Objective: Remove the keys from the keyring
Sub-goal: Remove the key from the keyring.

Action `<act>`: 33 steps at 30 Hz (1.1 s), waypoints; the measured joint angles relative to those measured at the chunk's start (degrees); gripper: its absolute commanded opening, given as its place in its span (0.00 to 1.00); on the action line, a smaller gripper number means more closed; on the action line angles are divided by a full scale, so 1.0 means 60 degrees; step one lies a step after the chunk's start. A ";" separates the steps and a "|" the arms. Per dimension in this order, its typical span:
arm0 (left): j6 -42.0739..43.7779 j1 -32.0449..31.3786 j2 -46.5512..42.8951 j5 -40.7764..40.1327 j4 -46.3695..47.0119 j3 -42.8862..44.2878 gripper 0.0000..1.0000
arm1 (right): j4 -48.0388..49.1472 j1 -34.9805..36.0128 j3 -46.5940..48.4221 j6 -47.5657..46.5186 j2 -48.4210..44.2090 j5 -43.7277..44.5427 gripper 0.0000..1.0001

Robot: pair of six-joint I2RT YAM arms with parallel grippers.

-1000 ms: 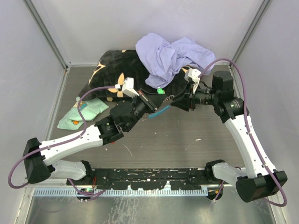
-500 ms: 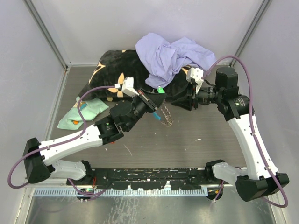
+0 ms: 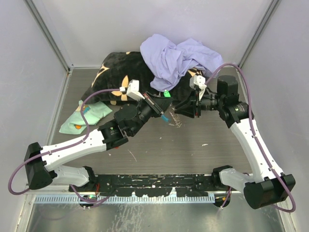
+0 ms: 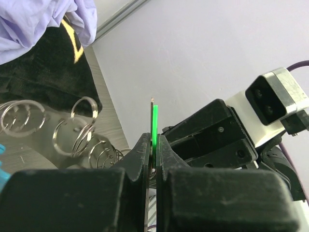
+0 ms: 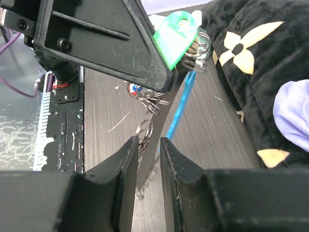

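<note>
Pinching a green key tag (image 5: 175,35), the left fingers (image 4: 142,154) are pressed together on it, and the tag sticks up out of them. The key under the tag is too small to see. The keyring (image 3: 175,117) hangs from there, out over the middle of the desk (image 3: 193,154), between the two arms. Its silver loops (image 4: 82,140) curl down beside the left fingers, and its flat blue piece (image 5: 179,108) hangs with them.

The right fingers (image 5: 128,164) are just beside the left ones, pointing at them. They are close together with a thin gap, and some silver loops sit in that gap. They are not squeezing the loops. Small red and blue bits (image 5: 134,89) show in the loops.

Behind the keyring lies a black cloth with flowers (image 3: 116,72), with a purple cloth (image 3: 178,55) on top. A mint-green cloth (image 3: 87,116) lies to the left, well apart from the keyring.
</note>
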 measured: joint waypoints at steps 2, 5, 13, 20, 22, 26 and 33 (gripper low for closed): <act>0.0000 -0.0018 0.0018 0.0000 0.0000 0.0044 0.00 | 0.0382 0.0015 -0.0102 0.0364 0.0018 0.0000 0.32; 0.0000 -0.0029 0.0047 0.0004 0.0018 0.0153 0.00 | 0.0871 0.0051 -0.0131 0.0794 0.0058 -0.0018 0.33; 0.0000 -0.0087 0.0175 0.0011 0.0036 0.0186 0.00 | 0.1417 0.0062 -0.0131 0.1308 0.0062 -0.0106 0.34; 0.0062 -0.0102 0.0204 0.0047 0.0036 0.0193 0.00 | 0.1279 0.0098 -0.0036 0.1253 0.0113 -0.0368 0.50; 0.0288 -0.0106 0.0204 0.0102 0.0040 0.0193 0.00 | 0.0798 0.0011 0.0168 0.0951 0.0142 -0.0579 0.55; 0.1239 -0.0106 0.0160 0.0331 0.0149 0.0120 0.00 | -0.0102 -0.0233 0.0838 0.0393 0.0157 -0.1082 0.62; 0.3592 -0.0058 -0.0455 0.1541 0.1016 -0.0900 0.00 | -0.0517 -0.0346 0.1574 0.0933 0.0208 -0.1639 0.71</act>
